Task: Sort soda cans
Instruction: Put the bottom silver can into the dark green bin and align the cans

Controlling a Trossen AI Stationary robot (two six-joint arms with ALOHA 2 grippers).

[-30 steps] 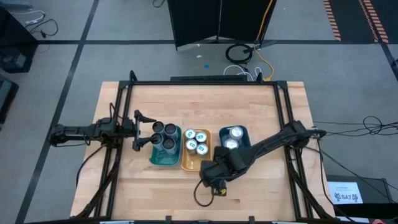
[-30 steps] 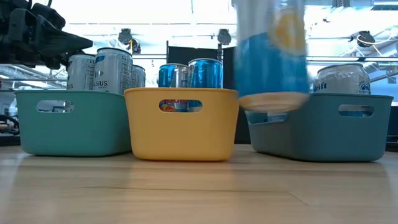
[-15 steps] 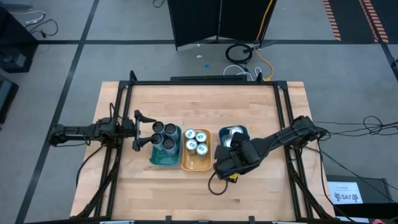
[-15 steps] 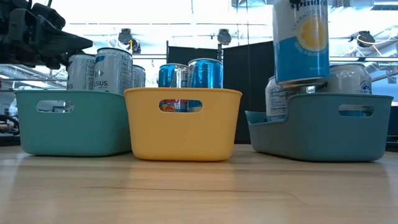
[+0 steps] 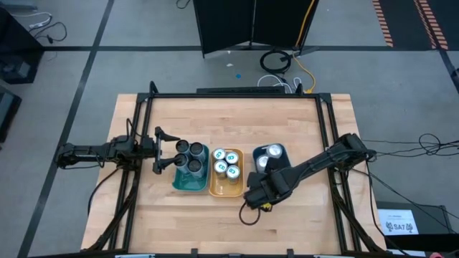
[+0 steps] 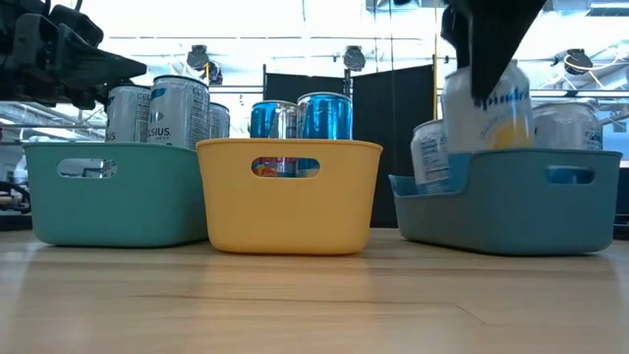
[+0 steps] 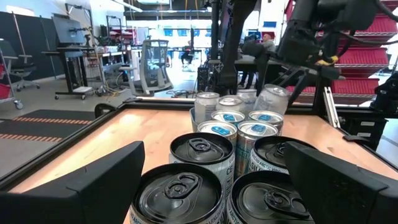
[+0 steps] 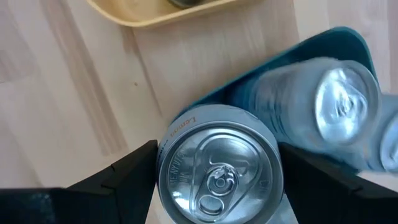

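Silver lid up, pale can (image 8: 219,167) clamped in right claw (image 5: 264,188), partly sunk into blue tray (image 6: 511,206). Two more cans (image 5: 270,153) in that tray just beyond the claw, one leaning. Judged step: lowering this can into the blue tray, base seemingly not yet on the tray floor. Next move likely calls for easing straight down beside the leaning can without knocking it, then parting the fingers and rising clear of the rim.

Beside the right claw, toward the other arm: orange tray (image 6: 287,197) with blue-topped cans (image 5: 226,163), then teal tray (image 6: 113,192) with dark-topped cans (image 5: 189,154). Left claw (image 5: 162,152) hovering at the teal tray's outer end, fingers wide apart and holding nothing, dark cans right between and ahead of them. No loose cans seen on wooden worktop (image 5: 301,118), so sorting looks nearly finished.
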